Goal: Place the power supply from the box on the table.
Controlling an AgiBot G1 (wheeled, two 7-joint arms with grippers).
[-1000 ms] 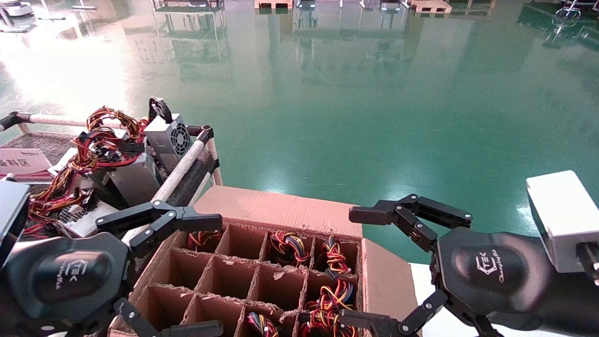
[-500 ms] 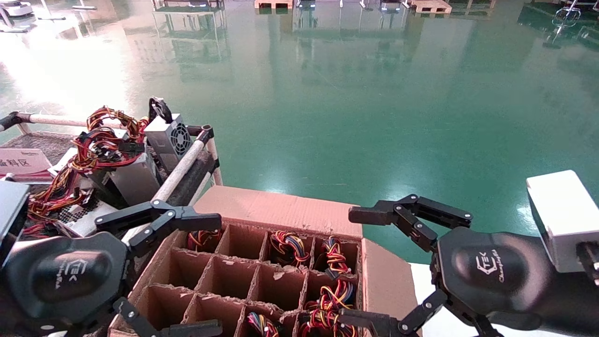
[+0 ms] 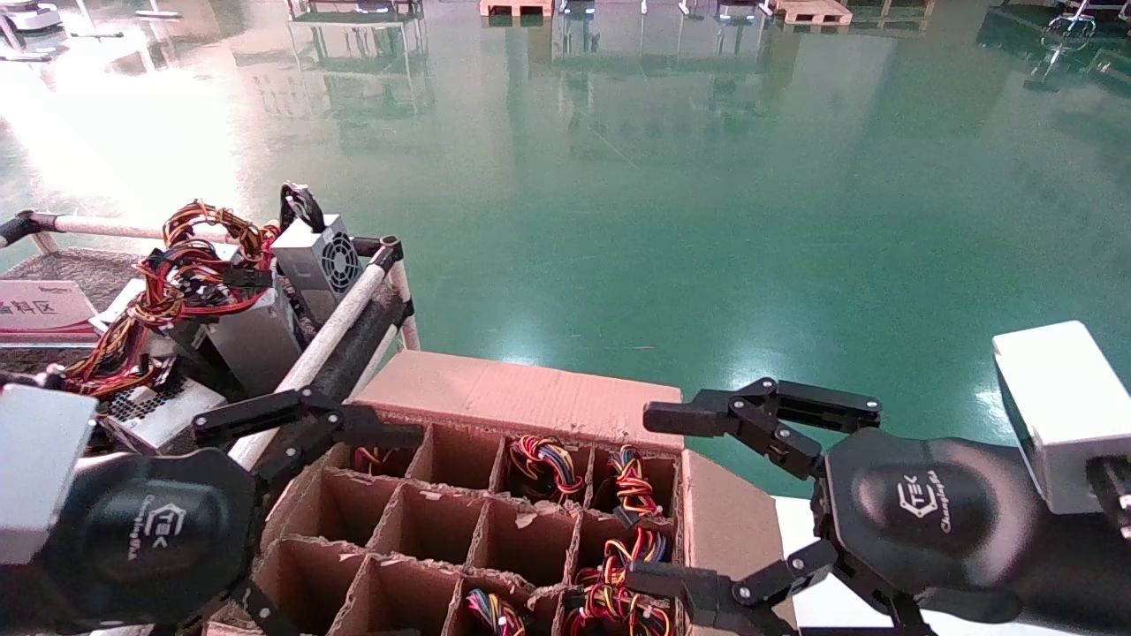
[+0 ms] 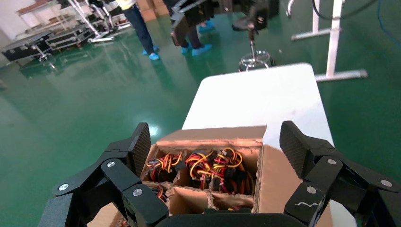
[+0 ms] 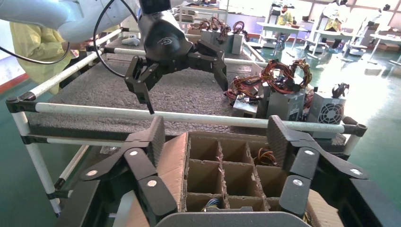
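Note:
The box [image 3: 521, 393] stands low in the middle of the head view, flaps out, its grid of cells showing. Power supplies sit deep in the far and right cells; only their red, yellow, blue and black wire bundles [image 3: 541, 461] [image 4: 208, 163] show. My left gripper [image 4: 217, 142] hangs open at the box's left edge, beside the table's white rail [image 3: 345, 318]. My right gripper [image 3: 649, 496] is open over the box's right flap, facing the filled right cells. Neither holds anything. The table [image 5: 189, 94] lies left of the box.
On the table lie a grey unit with a fan grille [image 3: 322, 256], a plain grey unit [image 3: 252, 340], tangled wires [image 3: 185, 274] and a pink sign [image 3: 40, 309]. Green floor [image 3: 707, 221] stretches beyond. The box rests on a white surface [image 4: 255, 94].
My left gripper has sunk a little and turned toward the box. The right gripper's fingers have drawn somewhat closer together and shifted left, still open.

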